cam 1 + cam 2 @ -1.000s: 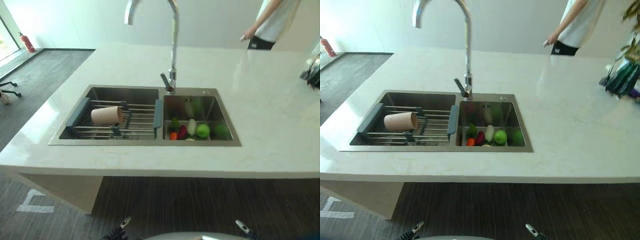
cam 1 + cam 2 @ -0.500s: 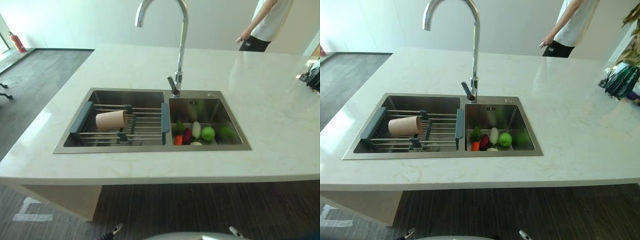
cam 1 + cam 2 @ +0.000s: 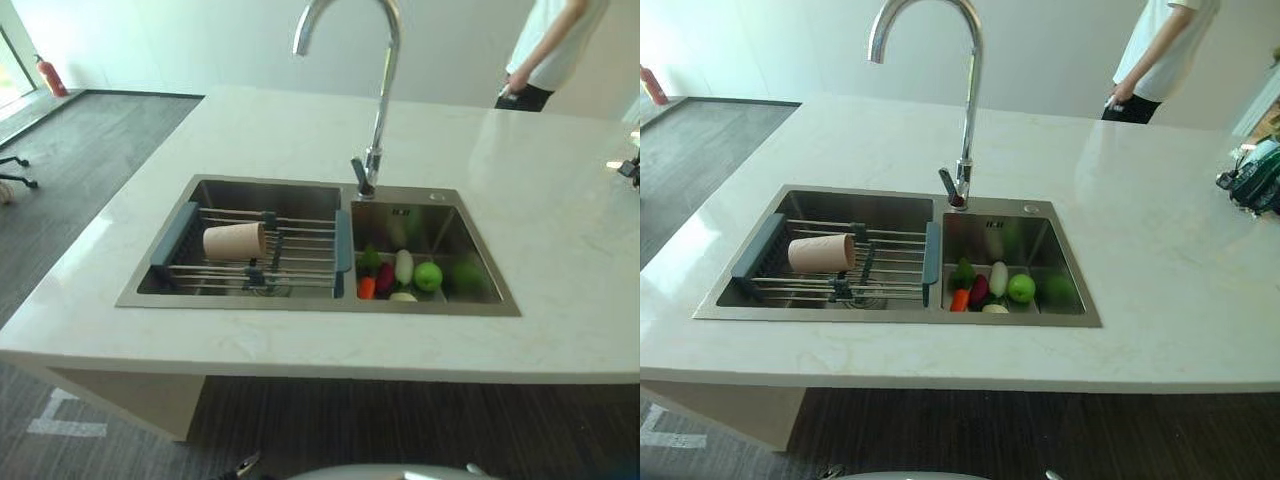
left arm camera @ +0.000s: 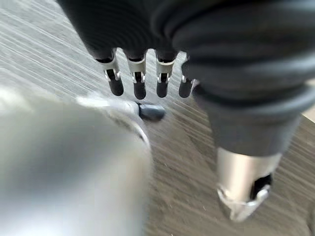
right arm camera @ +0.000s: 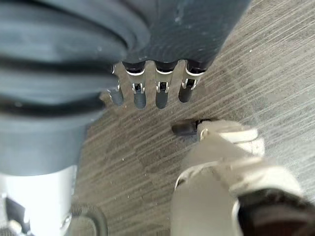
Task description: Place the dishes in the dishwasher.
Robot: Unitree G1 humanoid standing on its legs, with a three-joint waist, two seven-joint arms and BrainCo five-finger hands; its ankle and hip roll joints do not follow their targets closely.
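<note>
The beige cup [image 3: 235, 241] lies on its side on the wire rack [image 3: 300, 262] in the left basin of the sink [image 3: 1080, 318], its long axis running left to right, mouth towards the faucet [image 3: 966, 110] side. The left hand [image 4: 142, 78] and right hand [image 5: 152, 88] hang low over the floor, fingers straight and relaxed, holding nothing. The cup sits left of centre, so the left hand looks the nearer, though both are well below the table [image 3: 560, 230]

1. The bench [image 3: 560, 250] lies bare right of the sink [image 3: 140, 298] and along its near edge.
2. A tall faucet [image 3: 378, 100] arches over the sink's middle.
3. A rack [image 3: 300, 250] spans the left basin.
4. A person [image 3: 550, 50] stands far right.
</note>
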